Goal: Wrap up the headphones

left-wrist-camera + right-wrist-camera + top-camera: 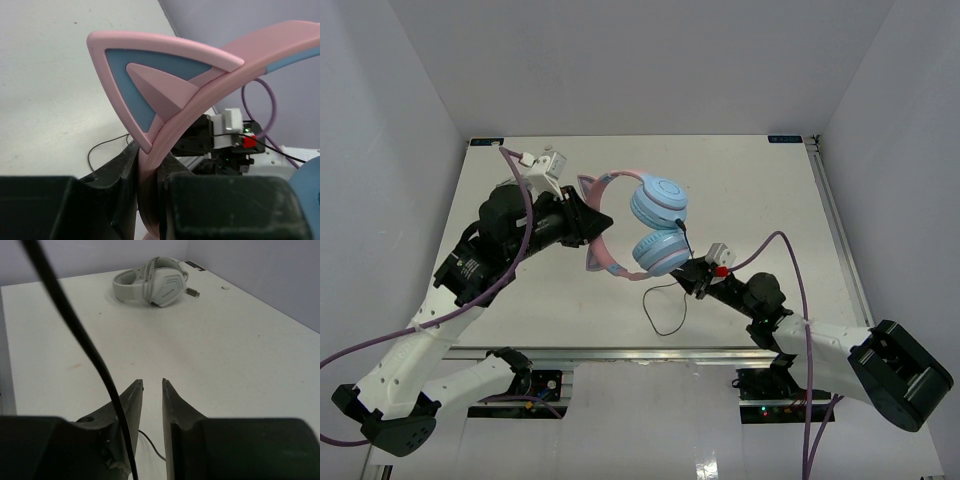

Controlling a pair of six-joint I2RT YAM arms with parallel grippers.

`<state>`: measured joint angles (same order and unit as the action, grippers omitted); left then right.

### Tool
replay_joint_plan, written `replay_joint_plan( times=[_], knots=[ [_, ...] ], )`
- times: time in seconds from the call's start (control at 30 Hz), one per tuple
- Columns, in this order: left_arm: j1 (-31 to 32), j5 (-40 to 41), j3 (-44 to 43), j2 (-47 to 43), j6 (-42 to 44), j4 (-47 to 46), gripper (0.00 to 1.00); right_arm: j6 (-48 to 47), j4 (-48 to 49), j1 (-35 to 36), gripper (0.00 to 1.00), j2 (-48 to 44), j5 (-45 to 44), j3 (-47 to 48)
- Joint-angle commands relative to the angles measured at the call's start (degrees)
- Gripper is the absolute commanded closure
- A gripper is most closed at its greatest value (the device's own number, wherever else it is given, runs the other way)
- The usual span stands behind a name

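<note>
The left gripper (603, 222) clamps the pink headband of the headphones (660, 203) just beside a cat ear (150, 85), holding the blue earcups over the middle of the white table (760, 190). The black cable (95, 352) trails down past the right gripper (152, 385), whose jaws stand a narrow slit apart with nothing seen between them. The cable crosses one finger's outer face, and whether it is caught there cannot be told. A white headset (150, 282) lies at the table's far side.
</note>
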<state>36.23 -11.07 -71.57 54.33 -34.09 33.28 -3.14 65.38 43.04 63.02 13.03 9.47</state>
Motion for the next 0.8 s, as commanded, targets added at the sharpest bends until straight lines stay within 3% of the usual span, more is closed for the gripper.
replay_joint_plan(
  times=[0.0,0.17,0.77],
  knots=[
    [0.0,11.6,-1.9,-1.2,-1.3,1.5,1.0,-0.8,2.8,-1.7,0.67,-3.1,9.9,-0.6],
    [0.0,15.4,-2.4,-1.4,-1.4,2.8,1.0,-0.2,1.3,-3.1,0.58,-3.1,15.3,0.2],
    [0.0,17.4,-5.4,-1.9,-1.9,4.5,1.0,0.7,0.9,-5.3,0.64,2.1,18.2,1.9]
  ],
)
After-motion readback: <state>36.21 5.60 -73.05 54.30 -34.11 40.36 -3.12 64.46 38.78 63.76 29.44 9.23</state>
